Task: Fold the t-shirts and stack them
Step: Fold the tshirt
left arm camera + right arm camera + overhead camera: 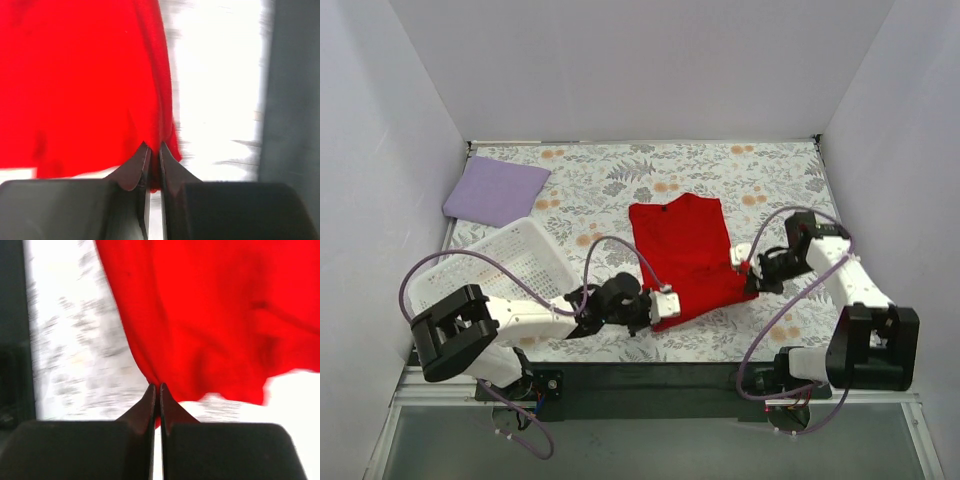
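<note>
Grey-and-orange floral tablecloth, bright red t-shirt, pale lavender t-shirt, white perforated basket, plain white walls

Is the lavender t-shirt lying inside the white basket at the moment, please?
No, the lavender t-shirt lies folded on the tablecloth beyond the white basket, at the far left.

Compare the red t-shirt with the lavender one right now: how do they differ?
The red t-shirt lies mid-table; the lavender t-shirt sits in the far left corner. The red one is spread wide; the lavender one is a compact folded pad. The left hand and right hand each pinch an edge of the red one; nothing touches the lavender one. Both are plain and rest on the floral tablecloth.
</note>
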`<state>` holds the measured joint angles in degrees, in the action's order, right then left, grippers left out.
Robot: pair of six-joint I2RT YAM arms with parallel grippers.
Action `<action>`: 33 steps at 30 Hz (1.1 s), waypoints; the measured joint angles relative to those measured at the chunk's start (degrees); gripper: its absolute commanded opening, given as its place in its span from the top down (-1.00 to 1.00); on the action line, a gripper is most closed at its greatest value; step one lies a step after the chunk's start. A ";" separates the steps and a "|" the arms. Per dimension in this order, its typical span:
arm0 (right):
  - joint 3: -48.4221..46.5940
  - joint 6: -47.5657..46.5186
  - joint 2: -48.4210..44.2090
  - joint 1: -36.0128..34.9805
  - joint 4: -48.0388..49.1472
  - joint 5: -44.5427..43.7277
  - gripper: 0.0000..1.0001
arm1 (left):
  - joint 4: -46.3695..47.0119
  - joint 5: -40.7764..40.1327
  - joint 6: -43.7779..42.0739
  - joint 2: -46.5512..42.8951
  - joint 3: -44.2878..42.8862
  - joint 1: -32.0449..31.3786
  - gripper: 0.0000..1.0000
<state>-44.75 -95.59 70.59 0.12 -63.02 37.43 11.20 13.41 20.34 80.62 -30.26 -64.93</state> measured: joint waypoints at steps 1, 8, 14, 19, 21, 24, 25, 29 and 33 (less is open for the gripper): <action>-3.21 1.29 2.23 0.00 0.26 1.03 0.97 | 0.04 0.81 -0.31 -0.07 -0.50 2.27 1.00; -38.25 15.04 28.30 -3.02 2.58 8.39 0.97 | 1.22 12.17 -2.80 5.53 -13.66 25.55 1.00; -69.02 32.15 51.71 -4.37 7.58 10.60 0.97 | 3.43 18.12 -1.18 22.10 -32.17 38.05 1.00; -79.93 43.25 62.77 -5.57 15.08 7.65 0.97 | 3.10 18.80 0.57 33.94 -42.47 42.07 1.00; -80.00 46.90 64.85 -6.21 18.45 6.08 0.97 | 2.73 18.69 1.16 37.92 -45.55 42.73 1.00; -78.93 51.30 66.29 -6.73 23.58 4.26 0.97 | 2.23 18.47 2.08 41.83 -47.95 43.45 1.00; -78.23 52.61 66.31 -6.99 25.05 3.80 0.97 | 2.05 18.47 2.40 42.36 -48.02 43.60 1.00; -77.94 56.74 66.42 -7.74 29.97 2.93 0.97 | 1.62 18.53 3.23 42.93 -48.28 43.95 1.00; -77.99 61.07 66.77 -8.39 34.25 0.96 0.46 | 1.75 17.88 4.68 42.95 -48.43 44.13 0.36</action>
<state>-122.74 -34.52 137.36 -8.27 -28.77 38.39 12.95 31.29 25.02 123.57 -78.70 -20.80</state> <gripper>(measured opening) 0.050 0.054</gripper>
